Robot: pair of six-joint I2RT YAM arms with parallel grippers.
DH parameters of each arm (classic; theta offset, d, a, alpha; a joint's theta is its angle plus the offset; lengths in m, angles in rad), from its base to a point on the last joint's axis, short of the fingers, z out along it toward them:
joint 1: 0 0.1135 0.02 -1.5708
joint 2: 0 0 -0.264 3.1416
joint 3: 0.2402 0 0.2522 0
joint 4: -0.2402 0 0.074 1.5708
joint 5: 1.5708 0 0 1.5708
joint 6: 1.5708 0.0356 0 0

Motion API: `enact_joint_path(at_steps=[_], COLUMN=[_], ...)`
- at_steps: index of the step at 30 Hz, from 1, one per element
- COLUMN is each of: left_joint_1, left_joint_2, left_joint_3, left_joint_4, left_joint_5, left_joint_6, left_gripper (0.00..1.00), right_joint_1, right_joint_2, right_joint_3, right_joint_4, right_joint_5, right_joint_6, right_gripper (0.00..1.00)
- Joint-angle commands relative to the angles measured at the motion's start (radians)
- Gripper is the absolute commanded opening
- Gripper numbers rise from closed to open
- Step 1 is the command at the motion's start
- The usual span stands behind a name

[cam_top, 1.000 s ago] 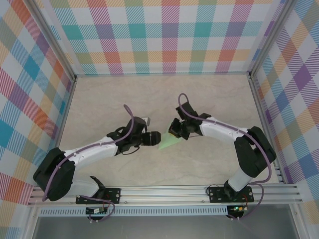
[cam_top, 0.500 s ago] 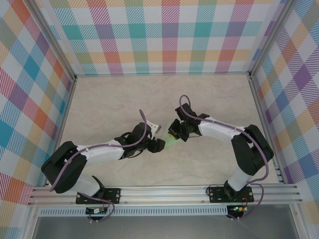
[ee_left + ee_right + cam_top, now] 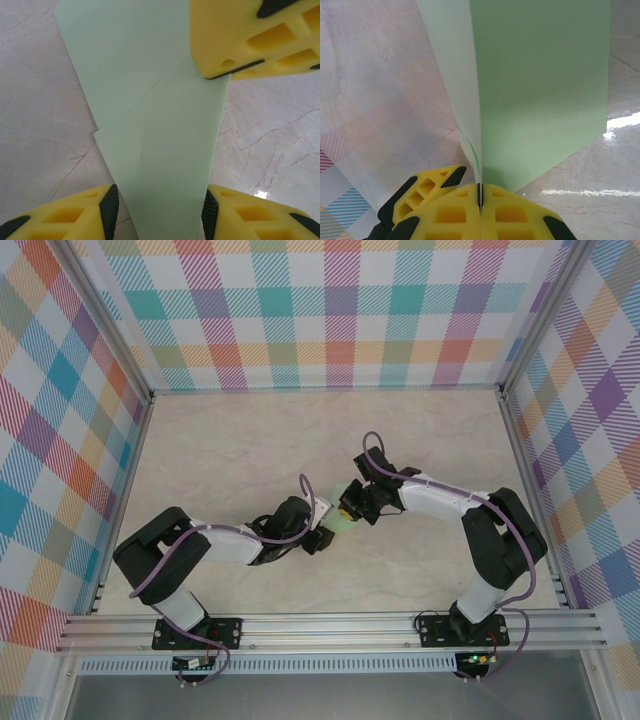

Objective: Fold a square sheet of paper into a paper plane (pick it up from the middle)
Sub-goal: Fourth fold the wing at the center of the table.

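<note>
The square sheet of paper (image 3: 346,523), pale green and folded into a narrow wedge, hangs between both grippers at mid-table. My right gripper (image 3: 480,192) is shut on its crease, and the folded layers (image 3: 540,75) rise from the pinch. In the left wrist view the paper (image 3: 160,150) runs down between my left gripper's (image 3: 160,212) open jaws, its edges close to both black pads. The right gripper's yellow fingers (image 3: 250,35) hold the paper's far end. From above, the left gripper (image 3: 323,538) sits just below-left of the right gripper (image 3: 349,511).
The marble-patterned table (image 3: 230,450) is walled by checked panels (image 3: 320,310) on three sides. Both arms reach inward and meet at the centre. A metal rail (image 3: 330,625) with the arm bases runs along the near edge.
The left arm has come down and slightly right to the paper, and its jaws have narrowed around it. The right gripper stayed shut on the paper and held it in place.
</note>
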Motion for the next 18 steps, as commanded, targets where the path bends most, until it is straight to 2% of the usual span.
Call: enact_joint_path(at_steps=[1,10,14,18], left_joint_1=[-0.010,-0.010,-0.011,-0.011], left_joint_2=[0.023,0.046,0.054,0.068], left_joint_3=[0.003,-0.006,-0.013,-0.025], left_joint_4=[0.114,0.153,0.154,0.180], left_joint_5=[0.019,0.067,0.083,0.106], left_joint_6=[0.031,0.019,0.009,-0.025], left_gripper=[0.42,0.21,0.14,0.13], right_joint_1=[-0.006,-0.012,-0.024,-0.039], right_joint_2=[0.015,0.033,0.029,-0.017], right_joint_3=[0.022,0.028,0.024,0.000], right_joint_4=[-0.029,-0.030,-0.035,-0.011], right_joint_5=[-0.029,-0.055,-0.064,-0.055], right_joint_6=[0.006,-0.006,-0.035,-0.097], right_gripper=[0.04,0.08,0.21,0.42])
